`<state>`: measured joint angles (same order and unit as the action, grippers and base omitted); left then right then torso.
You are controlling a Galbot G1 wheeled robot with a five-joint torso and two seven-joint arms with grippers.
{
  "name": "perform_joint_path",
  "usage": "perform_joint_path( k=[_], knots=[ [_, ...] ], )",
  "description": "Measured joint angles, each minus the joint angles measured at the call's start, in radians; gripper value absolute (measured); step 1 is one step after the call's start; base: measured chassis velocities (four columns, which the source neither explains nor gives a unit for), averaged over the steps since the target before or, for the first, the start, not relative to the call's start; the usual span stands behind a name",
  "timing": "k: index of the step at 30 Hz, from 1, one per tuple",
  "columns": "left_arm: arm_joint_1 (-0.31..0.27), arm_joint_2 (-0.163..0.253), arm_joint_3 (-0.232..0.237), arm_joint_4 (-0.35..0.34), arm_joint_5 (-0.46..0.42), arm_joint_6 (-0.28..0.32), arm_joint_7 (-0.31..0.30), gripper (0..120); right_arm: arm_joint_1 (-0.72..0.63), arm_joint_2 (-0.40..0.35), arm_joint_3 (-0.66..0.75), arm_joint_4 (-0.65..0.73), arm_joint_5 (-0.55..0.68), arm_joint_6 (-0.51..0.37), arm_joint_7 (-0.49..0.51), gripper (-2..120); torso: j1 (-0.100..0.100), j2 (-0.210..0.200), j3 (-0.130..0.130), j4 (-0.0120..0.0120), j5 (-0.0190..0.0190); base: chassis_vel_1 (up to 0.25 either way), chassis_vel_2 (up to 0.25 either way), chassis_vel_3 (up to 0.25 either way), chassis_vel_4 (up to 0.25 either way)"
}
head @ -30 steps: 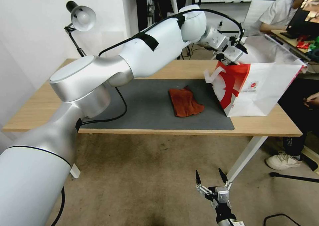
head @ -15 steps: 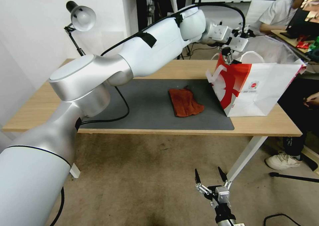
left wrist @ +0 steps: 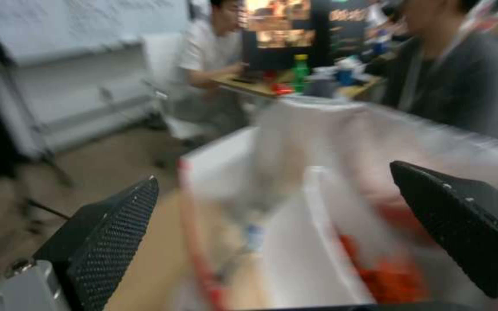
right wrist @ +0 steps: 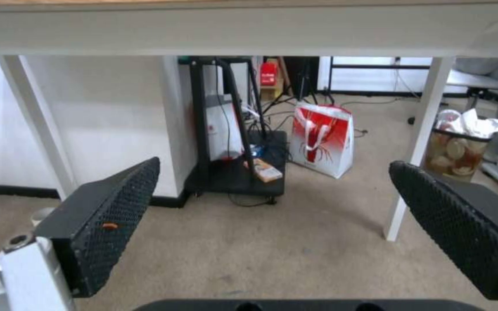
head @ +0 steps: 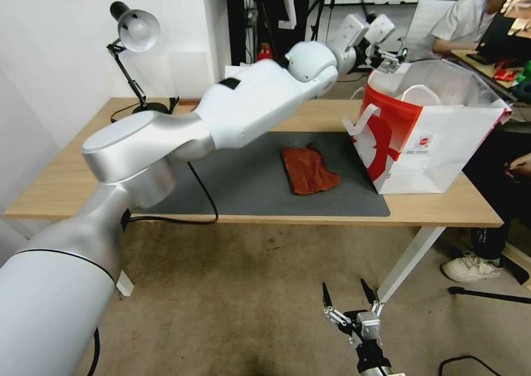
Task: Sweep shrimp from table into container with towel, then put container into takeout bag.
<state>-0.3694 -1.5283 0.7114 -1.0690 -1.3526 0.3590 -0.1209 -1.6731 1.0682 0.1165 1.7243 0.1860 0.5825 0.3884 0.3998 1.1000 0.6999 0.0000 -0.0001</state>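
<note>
Bagging step, judged near done. Left gripper (head: 390, 61) above far-left rim of takeout bag (head: 437, 149), fingers spread, holding nothing. Orange shrimp (left wrist: 393, 276) visible inside bag, apparently in container (left wrist: 312, 259), blurred. Towel (head: 307, 170) flat on grey mat (head: 243, 182), left of bag. Right gripper (head: 347, 297) parked low below table (head: 442, 207), fingers apart. Next move calls for clearing arm from bag without snagging handles (head: 419, 91).

The boxy white-and-red paper takeout bag (head: 428, 149) has a crinkled translucent whitish plastic lining; the rumpled rust-red cloth towel (head: 307, 170) looks soft and matt on a flat dark grey matt mat (head: 249, 179) over a pale wood-grain tabletop (head: 55, 171), and the right gripper's black finger pads (right wrist: 113, 220) are finely dimpled
</note>
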Motion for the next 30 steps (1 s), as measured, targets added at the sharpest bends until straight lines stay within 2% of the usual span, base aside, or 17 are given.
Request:
perform_joint_path(
  k=[3, 10, 13, 14, 15, 16, 17, 18, 20, 21, 22, 23, 25, 26, 27, 29, 30],
  knots=[
    [0.031, 0.021, -0.04, -0.034, -0.083, -0.001, 0.068, 100, 0.002, 0.0, -0.002, -0.001, 0.001, 0.0, -0.002, 100, 0.0, 0.0, 0.0, -0.0001, 0.0, 0.0, 0.0, 0.0, 0.0],
    [0.08, 0.057, -0.076, -0.088, -0.124, -0.049, 0.13, 100, 0.004, 0.004, -0.009, -0.003, 0.0, 0.0, -0.006, 100, 0.0, 0.0, 0.0, -0.0005, 0.0, 0.0, 0.0, 0.0, 0.0],
    [0.147, 0.129, -0.115, -0.174, -0.127, -0.084, 0.124, 100, 0.004, 0.005, -0.012, -0.002, -0.001, 0.0, -0.007, 100, 0.0, 0.0, 0.0, -0.0007, 0.0001, 0.0, 0.0, 0.0, 0.0],
    [0.147, 0.129, -0.115, -0.174, -0.127, -0.084, 0.124, 100, 0.004, 0.005, -0.012, -0.002, -0.001, 0.0, -0.007, 100, 0.0, 0.0, 0.0, -0.0007, 0.0001, 0.0, 0.0, 0.0, 0.0],
    [0.216, 0.205, -0.15, -0.263, -0.124, -0.102, 0.074, 100, 0.001, 0.002, -0.014, 0.013, -0.003, 0.0, -0.007, 100, 0.0, 0.0, 0.0, 0.0001, -0.0002, 0.0, 0.0, 0.0, 0.0],
    [0.263, 0.252, -0.174, -0.318, -0.107, -0.108, 0.054, 100, -0.002, -0.002, -0.014, 0.029, -0.004, 0.0, -0.007, 100, 0.0, 0.0, 0.0, 0.0002, -0.0004, 0.0, 0.0, 0.0, 0.0],
    [0.263, 0.252, -0.174, -0.318, -0.107, -0.108, 0.054, 100, -0.002, -0.002, -0.014, 0.029, -0.004, 0.0, -0.007, 100, 0.0, 0.0, 0.0, 0.0002, -0.0004, 0.0, 0.0, 0.0, 0.0],
    [0.36, 0.341, -0.222, -0.409, -0.054, -0.129, 0.04, 100, -0.003, -0.01, -0.014, 0.05, -0.008, 0.0, -0.007, 100, 0.0, 0.0, 0.0, 0.0003, -0.0006, 0.0, 0.0, 0.0, 0.0],
    [0.497, 0.439, -0.286, -0.521, 0.015, -0.161, 0.038, 100, 0.0, -0.015, -0.013, 0.067, -0.008, 0.0, -0.005, 100, 0.0, 0.0, 0.0, 0.0004, -0.0009, 0.0, 0.0, 0.0, 0.0],
    [0.497, 0.439, -0.286, -0.521, 0.015, -0.161, 0.038, 100, 0.0, -0.015, -0.013, 0.067, -0.008, 0.0, -0.005, 100, 0.0, 0.0, 0.0, 0.0004, -0.0009, 0.0, 0.0, 0.0, 0.0],
    [0.61, 0.506, -0.35, -0.622, 0.081, -0.172, 0.04, 100, 0.004, -0.017, -0.014, 0.077, -0.006, -0.003, -0.003, 100, 0.0, 0.0, 0.0, 0.0002, -0.0004, 0.0, 0.0, 0.0, 0.0],
    [0.682, 0.54, -0.391, -0.683, 0.131, -0.175, 0.043, 100, 0.006, -0.018, -0.015, 0.084, -0.006, -0.01, 0.0, 100, 0.0, 0.0, 0.0, 0.0003, -0.0002, 0.0, 0.0, 0.0, 0.0],
    [0.721, 0.556, -0.415, -0.711, 0.159, -0.177, 0.048, 100, 0.006, -0.018, -0.015, 0.089, -0.007, -0.017, 0.003, 100, 0.0, 0.0, 0.0, 0.0, -0.0002, 0.0, 0.0, 0.0, 0.0],
    [0.845, 0.593, -0.487, -0.777, 0.237, -0.191, 0.058, 100, 0.004, -0.02, -0.016, 0.103, -0.011, -0.034, 0.017, 100, 0.0, 0.0, 0.0, 0.0, 0.0002, 0.0, 0.0, 0.0, 0.0],
    [0.925, 0.605, -0.53, -0.807, 0.279, -0.201, 0.065, 100, 0.004, -0.022, -0.017, 0.11, -0.013, -0.042, 0.024, 100, 0.0, 0.0, 0.0, 0.0, 0.0, 0.0, 0.0, 0.0, 0.0],
    [0.957, 0.608, -0.548, -0.816, 0.298, -0.205, 0.068, 100, 0.004, -0.023, -0.017, 0.112, -0.013, -0.044, 0.027, 100, 0.0, 0.0, 0.0, 0.0, -0.0003, 0.0, 0.0, 0.0, 0.0],
    [1.114, 0.613, -0.653, -0.856, 0.392, -0.236, 0.093, 100, 0.002, -0.033, -0.017, 0.123, -0.013, -0.052, 0.036, 100, 0.0, 0.0, 0.0, 0.0, -0.0007, 0.0, 0.0, 0.0, 0.0]
  ],
)
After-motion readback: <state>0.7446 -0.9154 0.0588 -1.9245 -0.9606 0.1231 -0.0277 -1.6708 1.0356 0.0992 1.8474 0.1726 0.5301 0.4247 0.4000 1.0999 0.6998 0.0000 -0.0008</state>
